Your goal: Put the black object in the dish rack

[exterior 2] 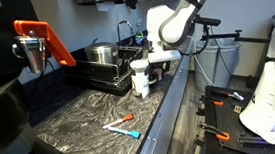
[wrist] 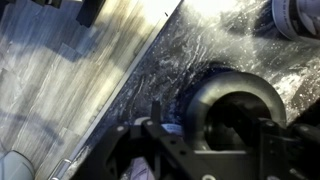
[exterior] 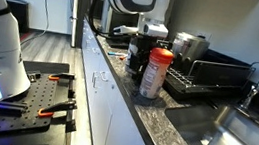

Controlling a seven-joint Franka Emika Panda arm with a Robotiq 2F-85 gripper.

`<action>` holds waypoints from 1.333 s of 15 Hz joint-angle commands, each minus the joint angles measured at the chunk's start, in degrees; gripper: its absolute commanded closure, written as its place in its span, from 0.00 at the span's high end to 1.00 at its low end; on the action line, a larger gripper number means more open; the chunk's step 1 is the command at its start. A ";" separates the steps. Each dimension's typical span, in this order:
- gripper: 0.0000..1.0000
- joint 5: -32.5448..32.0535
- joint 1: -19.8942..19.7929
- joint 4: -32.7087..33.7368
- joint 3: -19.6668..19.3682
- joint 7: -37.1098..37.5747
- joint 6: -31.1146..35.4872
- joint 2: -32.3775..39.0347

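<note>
The black object [wrist: 235, 105] is a round, hollow, cup-like thing standing on the dark marbled counter. In the wrist view it fills the lower right, and my gripper [wrist: 212, 128] hangs just above it with its fingers wide apart: one finger is outside the left wall and the other is over the right side. In an exterior view the black object [exterior: 136, 58] stands next to a red-lidded jar [exterior: 155, 71], under the gripper [exterior: 146, 43]. The black wire dish rack [exterior: 214, 82] stands behind the jar. It also shows in the other exterior view [exterior 2: 95, 78].
A steel pot [exterior: 189, 45] sits in the rack. A steel sink [exterior: 237, 137] lies beside the rack. Pens [exterior 2: 123, 123] lie on the counter. The counter's front edge [wrist: 130, 80] runs close to the object, with wood floor below.
</note>
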 commanded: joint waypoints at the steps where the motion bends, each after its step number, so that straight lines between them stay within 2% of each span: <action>1: 0.42 0.86 1.85 1.22 -1.39 1.14 1.50 1.54; 6: 0.06 0.47 2.35 1.47 -2.15 1.68 2.33 1.15; 10: 0.06 0.12 2.67 1.17 -2.40 2.12 2.38 -0.03; 20: 0.06 -2.68 1.82 -3.33 -0.65 1.85 -0.31 -10.33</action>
